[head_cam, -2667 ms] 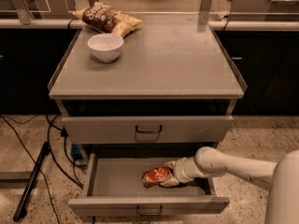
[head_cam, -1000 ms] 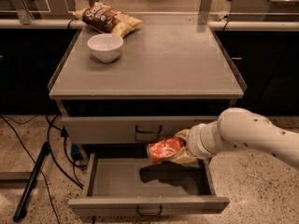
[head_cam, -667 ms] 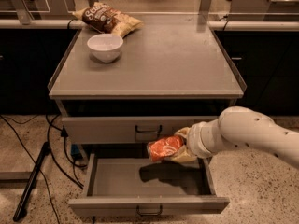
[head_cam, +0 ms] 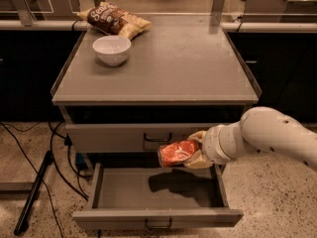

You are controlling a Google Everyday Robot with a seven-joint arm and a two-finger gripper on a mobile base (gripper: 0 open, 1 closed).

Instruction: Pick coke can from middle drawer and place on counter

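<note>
The coke can (head_cam: 177,153) is red-orange and lies on its side in my gripper (head_cam: 192,151), held in the air above the open middle drawer (head_cam: 148,193). The gripper is shut on the can, in front of the closed drawer front above. My white arm (head_cam: 262,135) comes in from the right. The drawer floor is bare and carries the can's shadow. The grey counter (head_cam: 168,63) lies above and behind the can.
A white bowl (head_cam: 112,49) and a brown-and-yellow chip bag (head_cam: 114,21) sit at the counter's back left. A closed drawer front (head_cam: 143,135) with a dark handle is above the open drawer. Cables and a dark pole (head_cam: 34,192) lie on the floor at left.
The can was lifted out of the drawer by the gripper. Over the last second it has kept rising above the drawer.
</note>
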